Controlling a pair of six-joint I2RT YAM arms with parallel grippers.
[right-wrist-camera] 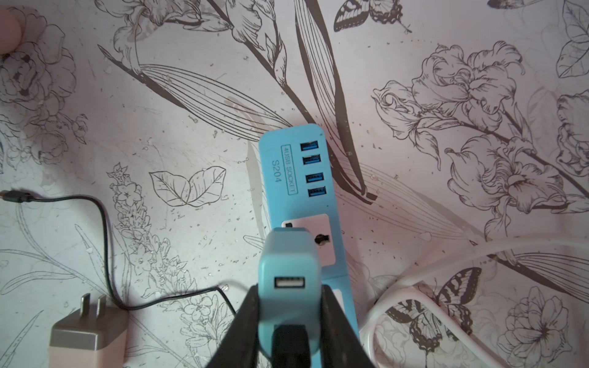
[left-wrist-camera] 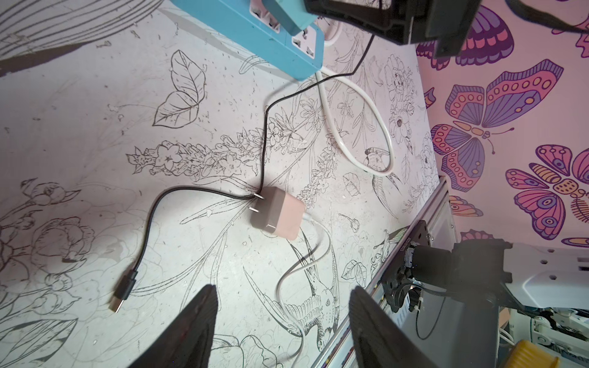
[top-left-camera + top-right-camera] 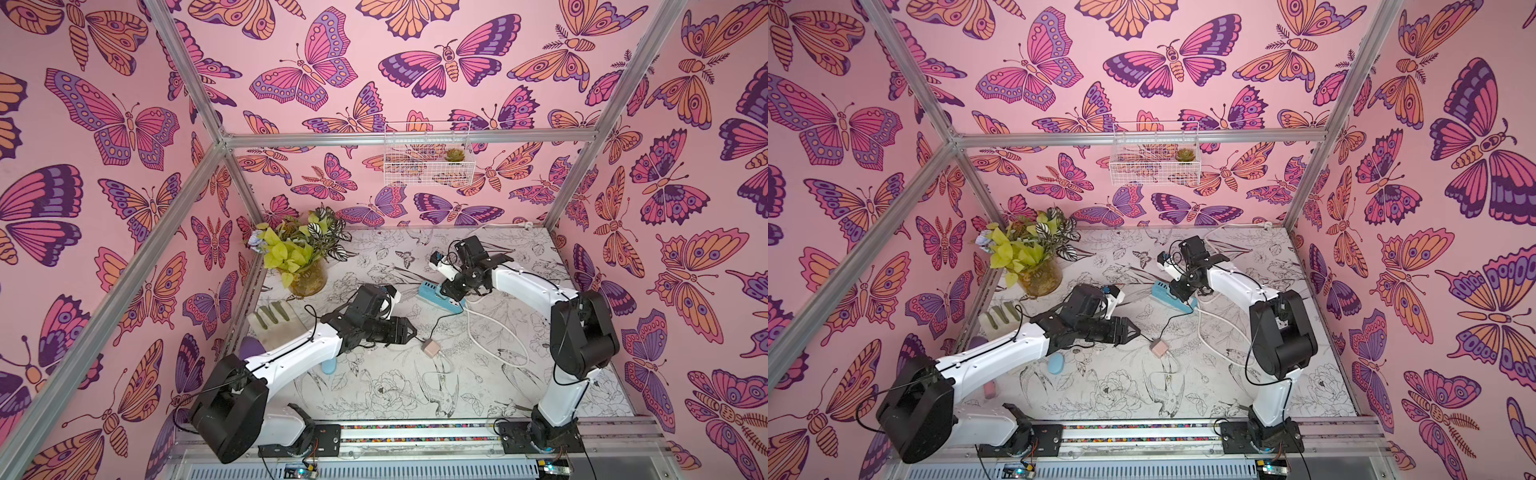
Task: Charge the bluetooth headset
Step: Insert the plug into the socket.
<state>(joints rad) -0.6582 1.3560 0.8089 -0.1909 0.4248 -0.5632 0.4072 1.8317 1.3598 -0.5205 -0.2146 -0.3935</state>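
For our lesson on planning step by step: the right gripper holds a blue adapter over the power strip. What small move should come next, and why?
Probably press the blue adapter straight down into the power strip. The right gripper is shut on it directly over an outlet, and in the left wrist view it looks tilted, so I cannot tell that it is seated.

At the near left of the tabletop, the left arm covers most of a purple object and one end of a pale blue oval; neither can be identified. In the right wrist view the blue adapter hides its prongs and part of a socket on the power strip; the pink charger is cut by the edge.
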